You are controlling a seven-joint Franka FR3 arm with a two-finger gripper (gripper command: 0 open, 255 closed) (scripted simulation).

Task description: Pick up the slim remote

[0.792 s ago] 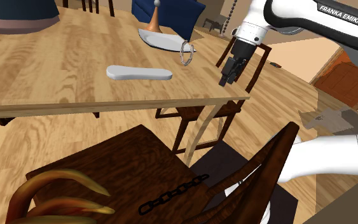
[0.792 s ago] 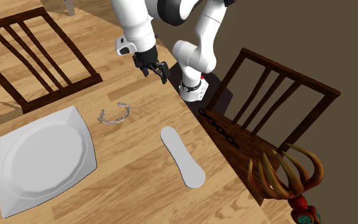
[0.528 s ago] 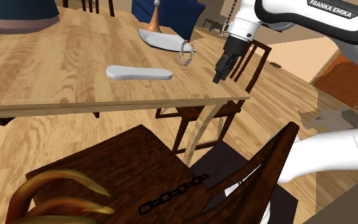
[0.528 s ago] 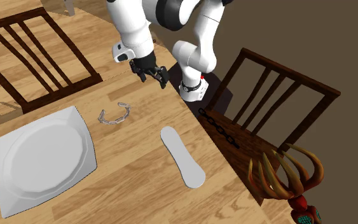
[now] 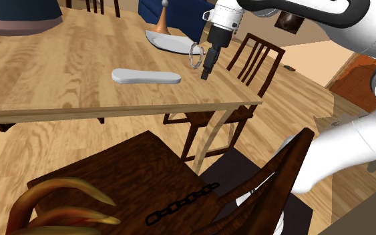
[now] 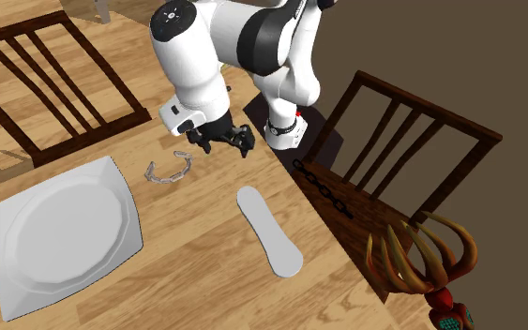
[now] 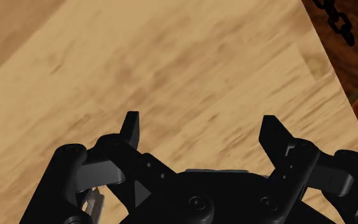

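The slim remote [image 5: 146, 76] is a pale grey, flat, elongated bar lying on the wooden table [image 5: 53, 67]; in the second exterior view the remote [image 6: 269, 231] lies near the table's edge. My black gripper [image 5: 206, 73] hangs above the table, to the right of the remote's end in the shoulder view and apart from it. Seen from the second exterior view, the gripper [image 6: 224, 143] is beyond the remote's far end, beside a bracelet. The wrist view has the gripper [image 7: 203, 127] open, fingers wide apart over bare wood, nothing between them.
A metal bracelet [image 6: 169, 170] lies just beside the gripper, and a white plate [image 6: 27, 253] sits further in on the table. Dark wooden chairs [image 6: 412, 141] stand along the table's edge, one with a chain [image 5: 179, 204] on its seat.
The gripper has moved from near the table's corner to further in over the table, toward the bracelet and the remote. It stays open. The remote has not moved.
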